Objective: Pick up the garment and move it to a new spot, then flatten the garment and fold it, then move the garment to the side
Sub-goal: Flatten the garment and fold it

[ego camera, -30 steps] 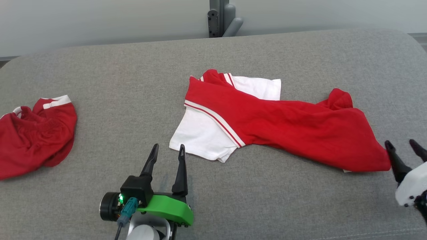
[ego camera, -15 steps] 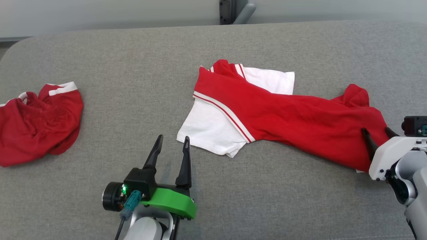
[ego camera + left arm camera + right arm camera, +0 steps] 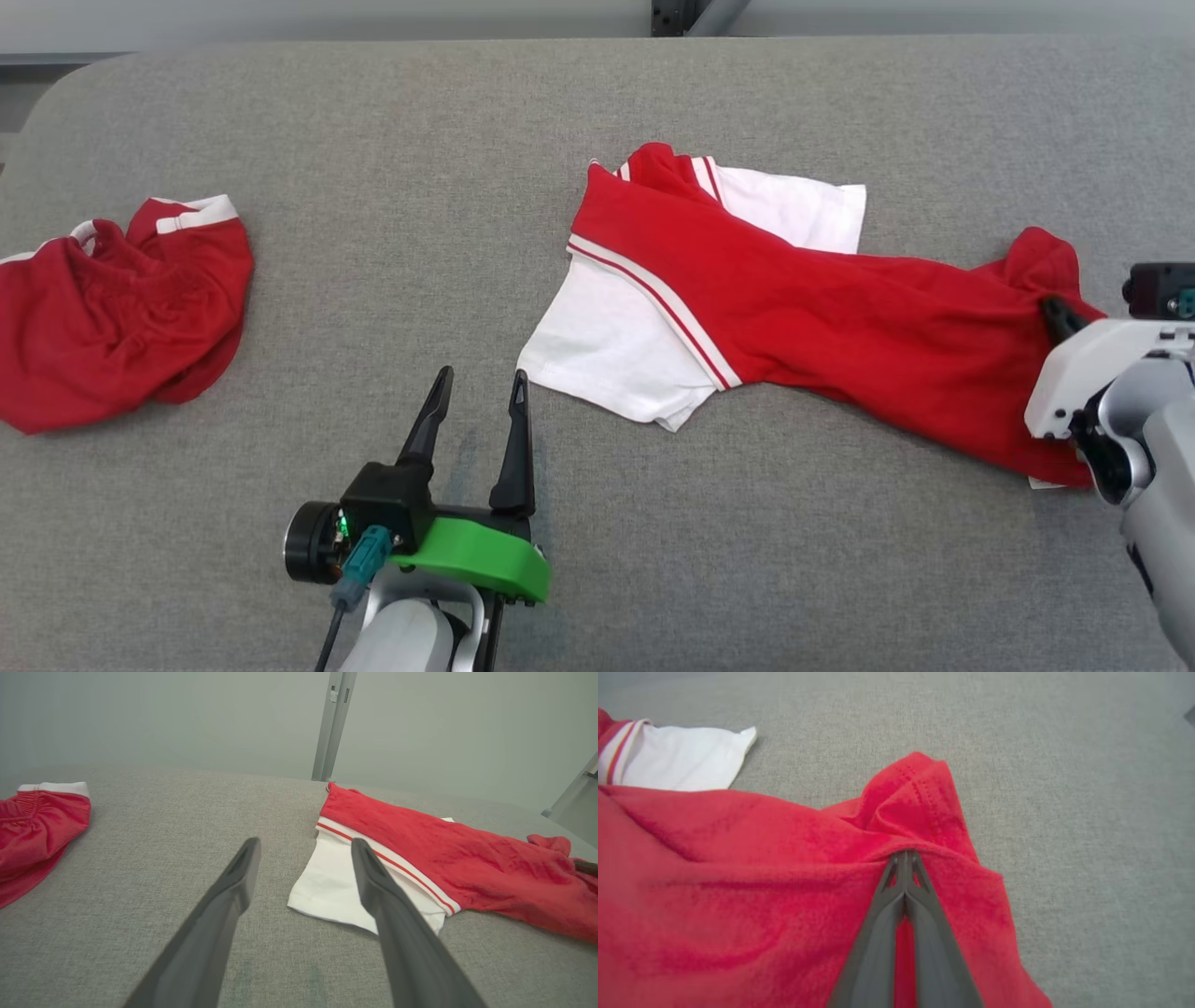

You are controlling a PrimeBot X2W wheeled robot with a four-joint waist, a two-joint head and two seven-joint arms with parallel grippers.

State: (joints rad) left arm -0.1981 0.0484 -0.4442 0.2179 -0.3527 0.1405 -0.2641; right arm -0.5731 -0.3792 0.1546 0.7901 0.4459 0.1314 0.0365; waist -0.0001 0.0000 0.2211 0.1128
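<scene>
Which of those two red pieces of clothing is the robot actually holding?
The long red-and-white shirt in the middle: the right gripper is shut on its red end. The crumpled red garment on the left lies untouched.

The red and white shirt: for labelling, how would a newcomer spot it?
On the grey fabric tabletop, look right of centre for the red cloth shirt with white sleeves. Unlike the crumpled red garment at far left, it lies stretched out, its end pinched by the right tool.

Your left gripper had black fingers, a green bracket, a teal plug; your right gripper, a white housing.
</scene>
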